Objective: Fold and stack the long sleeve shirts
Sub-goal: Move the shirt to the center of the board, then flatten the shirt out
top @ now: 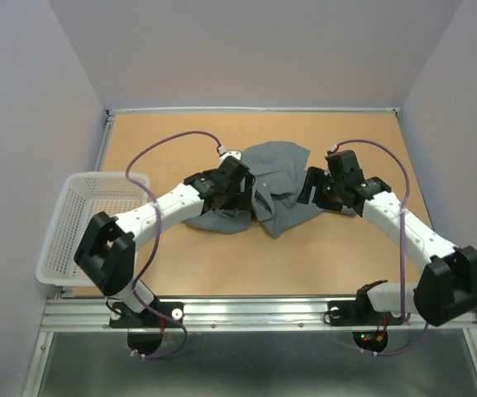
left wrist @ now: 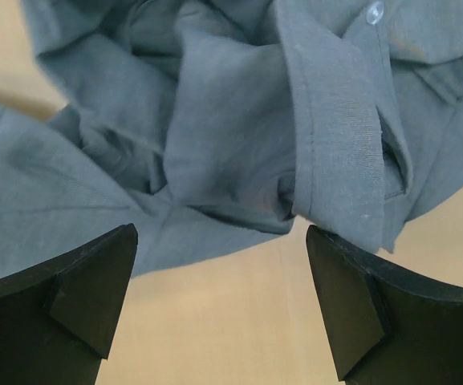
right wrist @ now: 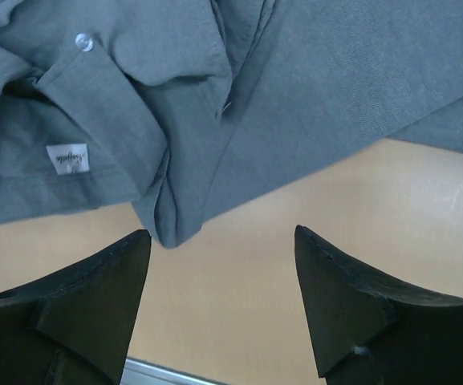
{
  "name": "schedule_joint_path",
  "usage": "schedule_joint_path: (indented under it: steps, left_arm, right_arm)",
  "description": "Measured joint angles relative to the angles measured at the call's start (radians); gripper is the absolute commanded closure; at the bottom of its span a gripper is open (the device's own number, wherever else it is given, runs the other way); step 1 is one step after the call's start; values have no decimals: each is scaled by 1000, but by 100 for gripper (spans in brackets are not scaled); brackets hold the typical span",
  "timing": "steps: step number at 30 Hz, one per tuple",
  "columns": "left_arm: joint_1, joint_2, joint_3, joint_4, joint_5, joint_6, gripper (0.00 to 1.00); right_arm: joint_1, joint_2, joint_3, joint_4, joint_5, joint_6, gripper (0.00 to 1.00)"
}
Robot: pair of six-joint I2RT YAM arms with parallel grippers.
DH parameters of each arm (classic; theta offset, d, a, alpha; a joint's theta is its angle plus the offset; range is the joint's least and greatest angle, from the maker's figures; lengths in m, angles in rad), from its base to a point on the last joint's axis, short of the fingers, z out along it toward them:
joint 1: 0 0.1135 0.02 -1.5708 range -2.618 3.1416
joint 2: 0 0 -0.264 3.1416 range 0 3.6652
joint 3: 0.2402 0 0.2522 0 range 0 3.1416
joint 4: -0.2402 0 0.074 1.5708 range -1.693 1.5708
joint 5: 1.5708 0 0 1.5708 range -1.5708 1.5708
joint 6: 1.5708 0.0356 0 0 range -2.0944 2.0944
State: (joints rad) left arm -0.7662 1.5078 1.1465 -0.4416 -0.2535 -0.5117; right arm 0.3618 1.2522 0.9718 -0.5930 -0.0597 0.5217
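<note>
One grey long sleeve shirt (top: 275, 178) lies crumpled at the middle of the tan table (top: 221, 265). My left gripper (top: 242, 194) sits at the shirt's left side. In the left wrist view the left gripper (left wrist: 221, 230) is open over bare table, with folds of the shirt (left wrist: 215, 120) just beyond its tips and a pale button (left wrist: 374, 12) at the top. My right gripper (top: 312, 188) is at the shirt's right side. The right wrist view shows the right gripper (right wrist: 221, 232) open and holding nothing, the shirt (right wrist: 319, 80) with its white label (right wrist: 71, 158) just ahead.
A white mesh basket (top: 89, 223) stands at the table's left edge, beside the left arm. Grey walls close in the table at the back and both sides. A metal rail (top: 263, 310) runs along the near edge.
</note>
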Motion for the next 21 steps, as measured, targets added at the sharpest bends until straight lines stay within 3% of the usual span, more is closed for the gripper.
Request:
schedule_joint_path:
  steps: [4, 9, 21]
  left_arm:
    - [-6, 95, 80, 16, 15, 117, 1]
    - [-7, 106, 135, 70, 10, 155, 1]
    - [-46, 105, 75, 168, 90, 266, 1]
  right_arm:
    - [0, 114, 0, 66, 46, 29, 27]
    - [0, 242, 0, 137, 102, 63, 28]
    - [0, 426, 3, 258, 136, 61, 30]
